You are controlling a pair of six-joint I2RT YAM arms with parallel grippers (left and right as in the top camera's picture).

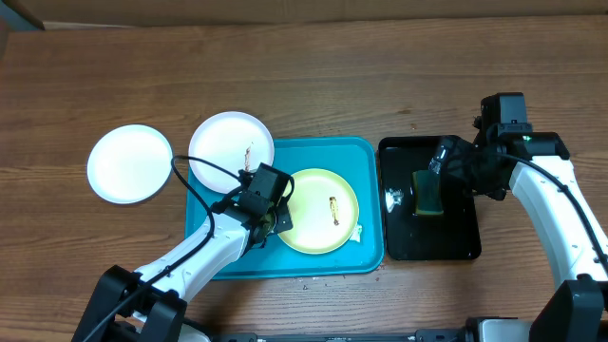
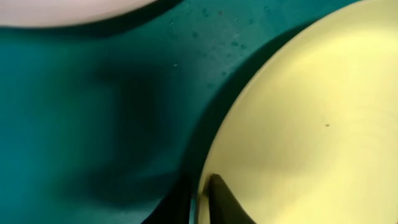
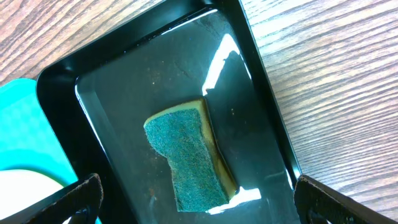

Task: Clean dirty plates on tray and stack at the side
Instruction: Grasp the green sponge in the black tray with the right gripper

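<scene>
The left pincer (image 1: 275, 217) is clenched on the rim of the yellow plate (image 1: 318, 211) at its 8 o'clock, with a finger on either side of the edge in the wrist view. That plate lies in the right half of the tray (image 1: 285, 264), with a brown smear (image 1: 333, 206) near its middle. The right pincer (image 3: 199, 202) hangs released, jaws wide, over the sponge (image 3: 186, 158) in the black tray (image 1: 427, 249) at the tray's 3 o'clock.

The step looks like steadying the plate for wiping. The grip takes only the rim, so hold low and level, since a high lift would likely tip the plate. The right should drop straight, close across the sponge's narrow width, then wipe from the smear toward 3 o'clock, away from the left fingers.

A smeared white plate (image 1: 231, 142) overlaps the tray's 11 o'clock corner. A bare white plate (image 1: 130, 163) sits on the desk (image 1: 380, 76) beyond it at 9 o'clock, likely the stacking spot.
</scene>
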